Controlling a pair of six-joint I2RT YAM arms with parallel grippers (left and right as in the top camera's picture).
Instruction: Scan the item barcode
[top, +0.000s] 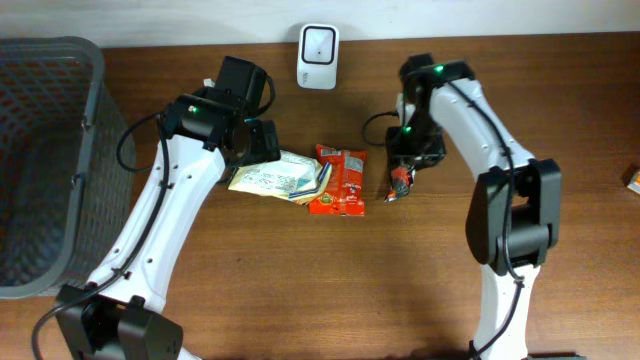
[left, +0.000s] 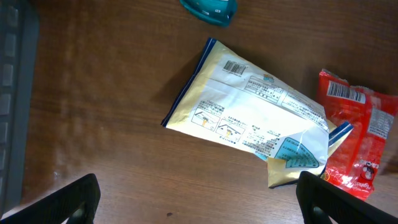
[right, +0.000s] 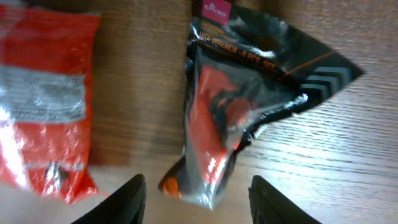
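Note:
Three packets lie mid-table: a yellow-and-white packet (top: 275, 178) (left: 249, 115) with a barcode at its top corner, a red snack bag (top: 338, 180) (left: 357, 137) (right: 43, 99), and a black-and-orange tool packet (top: 401, 183) (right: 239, 99). The white barcode scanner (top: 318, 43) stands at the back edge. My left gripper (top: 262, 140) (left: 205, 205) hovers open and wide, with bare wood between its fingers and the yellow packet just ahead of them. My right gripper (top: 404, 165) (right: 199, 202) is closing, its fingers standing either side of the tool packet's lower tip without touching it.
A grey mesh basket (top: 50, 150) fills the left side of the table. A small box (top: 634, 178) sits at the right edge. A teal object (left: 208, 7) shows at the top of the left wrist view. The yellow packet overlaps the red bag.

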